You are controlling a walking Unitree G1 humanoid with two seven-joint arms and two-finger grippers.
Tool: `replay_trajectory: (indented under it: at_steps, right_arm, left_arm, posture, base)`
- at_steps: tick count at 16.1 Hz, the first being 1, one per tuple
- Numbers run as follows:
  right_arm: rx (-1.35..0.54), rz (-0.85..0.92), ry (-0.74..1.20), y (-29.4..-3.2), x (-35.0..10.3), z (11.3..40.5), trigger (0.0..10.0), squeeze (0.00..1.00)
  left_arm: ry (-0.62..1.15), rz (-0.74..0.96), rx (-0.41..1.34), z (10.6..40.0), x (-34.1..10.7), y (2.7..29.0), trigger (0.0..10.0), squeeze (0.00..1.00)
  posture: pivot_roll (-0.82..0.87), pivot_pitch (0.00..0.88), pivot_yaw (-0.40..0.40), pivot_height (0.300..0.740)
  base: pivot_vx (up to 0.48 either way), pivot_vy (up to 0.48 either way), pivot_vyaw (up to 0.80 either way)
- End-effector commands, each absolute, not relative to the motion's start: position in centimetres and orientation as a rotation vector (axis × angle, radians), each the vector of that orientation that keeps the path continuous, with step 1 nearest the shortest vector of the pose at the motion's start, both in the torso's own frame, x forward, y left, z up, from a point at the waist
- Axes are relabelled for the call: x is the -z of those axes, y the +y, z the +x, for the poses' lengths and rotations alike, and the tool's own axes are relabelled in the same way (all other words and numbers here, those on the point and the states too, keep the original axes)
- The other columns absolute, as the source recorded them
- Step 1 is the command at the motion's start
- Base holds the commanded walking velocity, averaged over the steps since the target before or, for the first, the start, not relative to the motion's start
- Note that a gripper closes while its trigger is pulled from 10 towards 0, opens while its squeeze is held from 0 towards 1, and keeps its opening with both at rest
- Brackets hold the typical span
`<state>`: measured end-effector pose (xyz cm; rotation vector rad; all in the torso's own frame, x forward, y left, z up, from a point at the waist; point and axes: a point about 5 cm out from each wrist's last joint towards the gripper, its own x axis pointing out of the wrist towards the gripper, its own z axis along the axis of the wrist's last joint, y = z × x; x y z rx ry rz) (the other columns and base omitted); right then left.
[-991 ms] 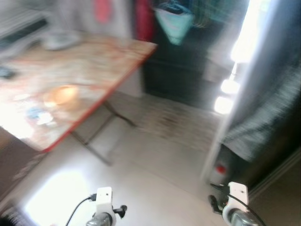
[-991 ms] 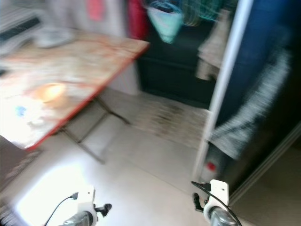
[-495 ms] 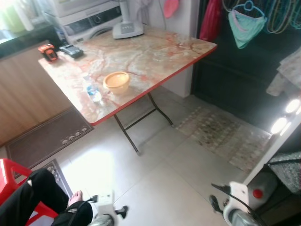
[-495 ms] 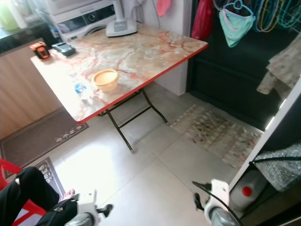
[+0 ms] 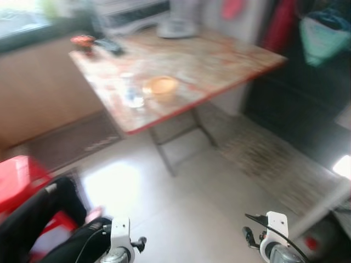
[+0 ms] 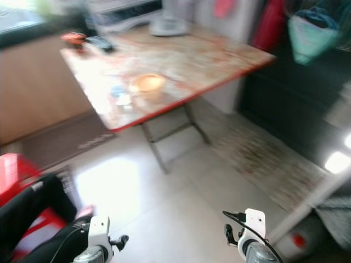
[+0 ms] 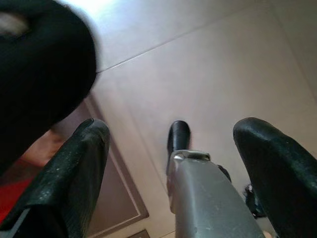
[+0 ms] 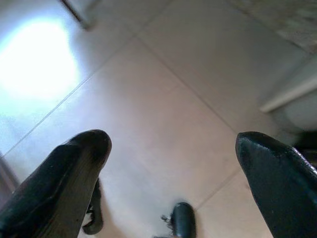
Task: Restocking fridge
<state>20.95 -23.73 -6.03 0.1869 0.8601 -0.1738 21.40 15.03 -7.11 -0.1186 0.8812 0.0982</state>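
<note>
Ahead, blurred, a folding table stands on the tiled floor (image 5: 219,192), its marbled tabletop (image 5: 219,60) in the upper middle of the view. On it sit an orange bowl (image 5: 162,86) and, just left, a small bottle (image 5: 130,94), upright as far as the blur tells. Near left, a seated person's dark leg (image 5: 38,213) shows beside a red chair (image 5: 16,178). Both arms hang low: left gripper (image 7: 171,144) and right gripper (image 8: 173,144) spread wide, holding nothing.

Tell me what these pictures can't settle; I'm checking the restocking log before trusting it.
- Small container beside the orange bowl on the table: motion blur hides its type in the eye views.
- Seated person: cut off by the frame edge.
- Red-capped jug: blurred, partly hidden by a white panel.
</note>
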Motion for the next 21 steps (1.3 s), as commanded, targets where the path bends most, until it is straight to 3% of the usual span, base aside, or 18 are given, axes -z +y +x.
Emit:
replay_trajectory:
  at_steps: [1, 17, 21]
  right_arm:
    - [0.188, 0.204, 0.879, -23.8, 6.36, 20.37, 10.0, 0.0]
    - [0.181, 0.199, 0.873, -23.77, 6.26, 20.54, 10.0, 0.0]
    - [0.161, 0.172, 0.864, -23.83, 6.14, 20.68, 10.0, 0.0]
  left_arm:
    - [0.91, -0.112, -0.1, 20.76, 7.51, 14.94, 10.0, 0.0]
    - [0.939, -0.095, -0.076, 20.78, 7.55, 14.93, 10.0, 0.0]
    - [0.935, -0.094, -0.077, 20.81, 7.53, 14.9, 10.0, 0.0]
  posture:
    - [0.02, 0.021, 0.08, 0.74]
    - [0.02, 0.041, 0.084, 0.74]
    - [0.02, 0.042, 0.082, 0.74]
  base:
    - [0.0, 0.0, 0.0]
    - [0.225, 0.0, 0.0]
    - [0.262, 0.0, 0.71]
